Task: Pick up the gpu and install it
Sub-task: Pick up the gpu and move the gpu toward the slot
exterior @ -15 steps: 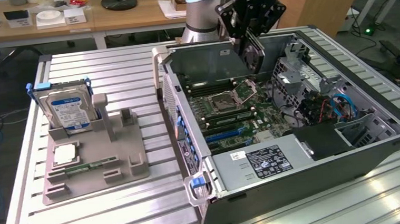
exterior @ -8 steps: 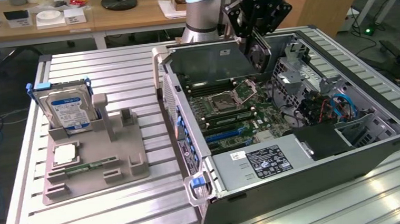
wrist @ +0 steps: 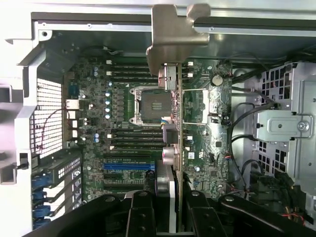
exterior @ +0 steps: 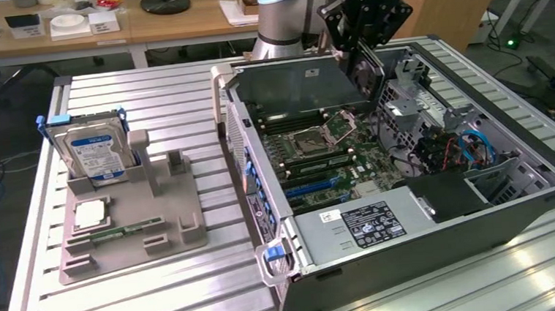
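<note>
My gripper (exterior: 362, 28) hangs over the open computer case (exterior: 515, 205) and is shut on the gpu (exterior: 368, 72), which points down toward the motherboard (exterior: 326, 152). In the wrist view the gpu (wrist: 174, 123) shows edge-on, a thin green board with its silver end bracket (wrist: 173, 34) at the far end. The black fingers (wrist: 140, 215) clamp it from both sides, with the gripper (wrist: 170, 215) centred on the card. The card floats above the board, over the CPU socket (wrist: 150, 106), clear of the blue expansion slot (wrist: 129, 166).
A grey holder (exterior: 130, 224) on the slatted table, at the exterior view's left, carries a hard drive (exterior: 93, 150), a memory stick (exterior: 126, 230) and a CPU (exterior: 91, 212). Inside the case sit a drive cage (wrist: 284, 126), cables (exterior: 473, 149) and the power supply (exterior: 366, 226).
</note>
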